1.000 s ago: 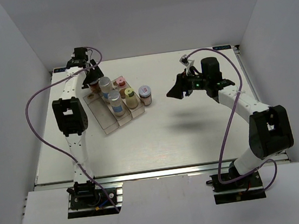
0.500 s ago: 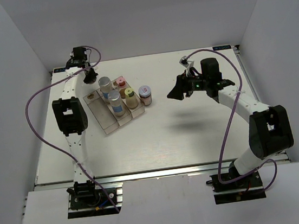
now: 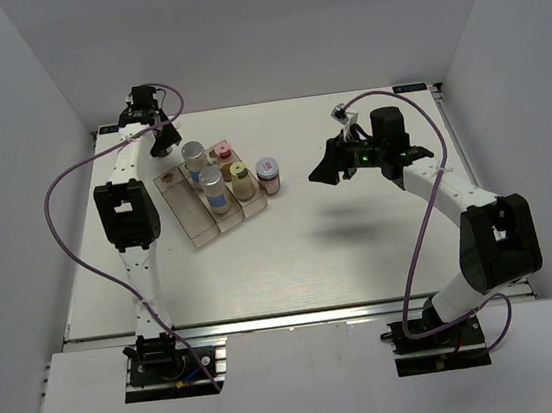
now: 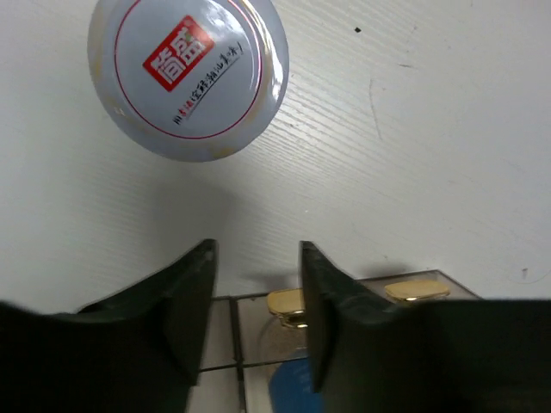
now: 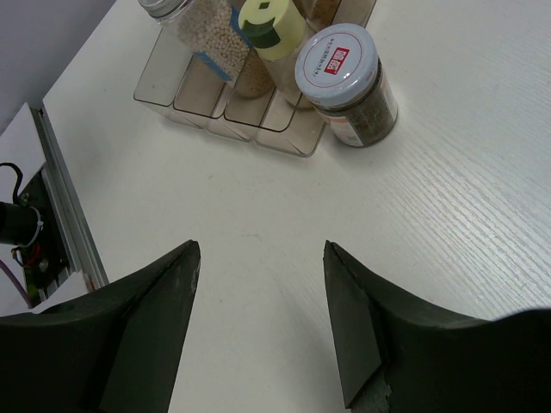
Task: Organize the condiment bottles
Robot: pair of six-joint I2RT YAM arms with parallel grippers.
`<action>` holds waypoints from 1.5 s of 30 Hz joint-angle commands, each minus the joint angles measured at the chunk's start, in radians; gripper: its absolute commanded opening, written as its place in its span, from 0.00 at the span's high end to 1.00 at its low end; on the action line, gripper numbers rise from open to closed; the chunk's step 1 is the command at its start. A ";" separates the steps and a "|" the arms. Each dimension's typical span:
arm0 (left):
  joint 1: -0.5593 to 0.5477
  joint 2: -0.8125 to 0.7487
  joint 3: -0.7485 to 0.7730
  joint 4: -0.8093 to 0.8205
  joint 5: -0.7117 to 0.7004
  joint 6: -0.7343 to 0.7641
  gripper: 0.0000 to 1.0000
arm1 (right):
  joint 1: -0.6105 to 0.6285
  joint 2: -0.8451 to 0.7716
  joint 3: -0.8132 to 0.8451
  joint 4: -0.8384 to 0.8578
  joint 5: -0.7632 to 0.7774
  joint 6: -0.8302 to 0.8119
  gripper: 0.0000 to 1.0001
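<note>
At the 10 o'clock part of the table [image 3: 362, 246], the clear tray [image 3: 188, 215] lies slantwise with four bottles standing upright in it. A silver-lidded bottle [image 3: 193, 154] stands at the tray's far end, with a pink-lidded bottle [image 3: 222, 153] just at 3 o'clock of it. A blue-labelled bottle [image 3: 212, 182] stands nearer the arms, with a yellow-lidded bottle [image 3: 240, 177] beside it at 3 o'clock. Which compartment each one occupies I cannot tell from above. A red-labelled jar [image 3: 268, 170] stands upright on the table just beside the tray's 3 o'clock edge, outside it. The right wrist view shows its white lid and dark contents.

The left gripper [image 3: 162, 145] hangs at 11 o'clock of the tray, near the table's far left corner. In the left wrist view its jaws stand apart with nothing between them. A grey-lidded jar [image 4: 188, 73] stands on the table at 12 o'clock of the fingertips, clear of them. I cannot pick this jar out from above. A corner of the tray shows at 6 o'clock in that wrist view.

The right gripper [image 3: 326, 168] hovers above the table at 3 o'clock of the red-labelled jar, well apart from it, pointing toward 9 o'clock. Its jaws are spread wide and hold nothing.
</note>
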 commanded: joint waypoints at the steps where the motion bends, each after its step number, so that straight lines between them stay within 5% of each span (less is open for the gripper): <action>1: 0.026 -0.099 0.007 0.008 -0.023 -0.017 0.38 | -0.006 -0.012 0.004 0.025 -0.001 -0.006 0.35; 10: 0.059 -0.112 0.014 0.005 -0.073 0.009 0.07 | -0.004 0.000 0.004 0.036 -0.003 -0.003 0.35; 24: 0.075 -0.004 0.074 0.126 0.098 0.089 0.02 | -0.006 0.024 0.024 0.036 -0.001 -0.002 0.34; 45: 0.075 0.083 0.079 0.335 0.026 0.126 0.02 | -0.006 0.058 0.057 0.027 0.008 0.005 0.34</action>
